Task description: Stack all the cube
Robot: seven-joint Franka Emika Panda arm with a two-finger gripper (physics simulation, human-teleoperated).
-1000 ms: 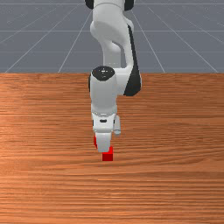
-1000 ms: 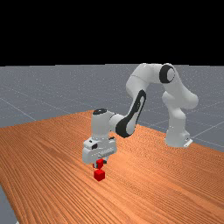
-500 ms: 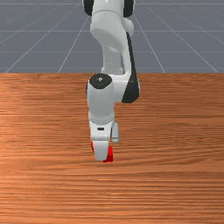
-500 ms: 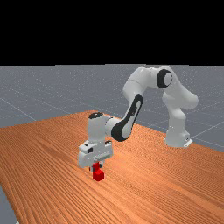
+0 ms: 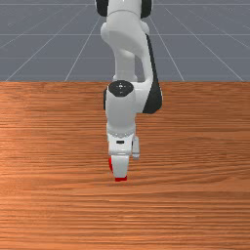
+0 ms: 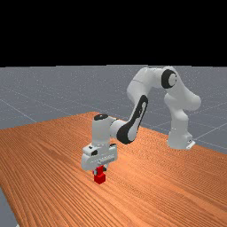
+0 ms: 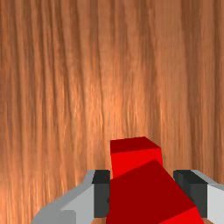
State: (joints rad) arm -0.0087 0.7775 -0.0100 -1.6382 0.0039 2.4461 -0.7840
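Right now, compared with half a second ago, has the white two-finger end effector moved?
Yes. The end effector has shifted slightly toward the far view's right, nearer to the white arm's fixed base.

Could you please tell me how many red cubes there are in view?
2. One red cube is gripped in the white-and-grey pincer; the other red cube sits below it on the orange-brown wooden table. The arm might hide more.
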